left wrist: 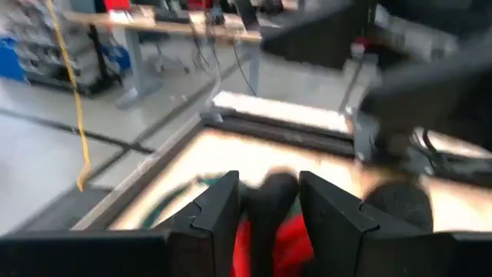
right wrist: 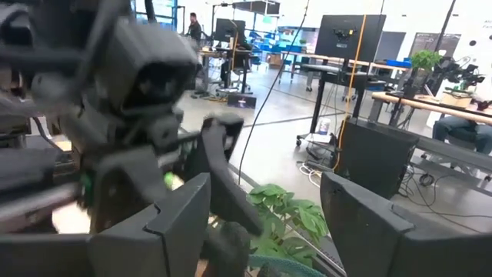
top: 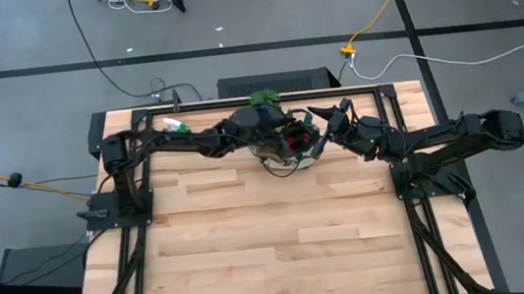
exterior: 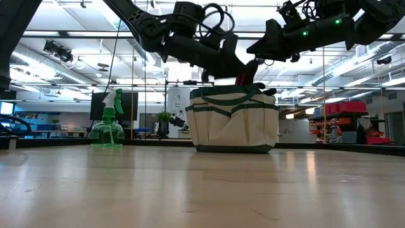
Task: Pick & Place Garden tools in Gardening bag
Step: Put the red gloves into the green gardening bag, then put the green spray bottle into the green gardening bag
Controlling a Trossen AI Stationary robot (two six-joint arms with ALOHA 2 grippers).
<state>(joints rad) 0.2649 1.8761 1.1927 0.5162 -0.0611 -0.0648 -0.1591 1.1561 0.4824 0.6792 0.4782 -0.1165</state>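
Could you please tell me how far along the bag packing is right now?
Partly done. In hand: the left gripper, above the gardening bag, is shut on the red-and-black gloves. The right gripper hovers open beside it. Left: the green spray bottle still stands on the table.

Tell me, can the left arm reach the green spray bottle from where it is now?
Probably yes: the spray bottle stands alone beside the left arm's base, but the left gripper holds a red-and-black glove over the bag.

Bag interior hidden by arms
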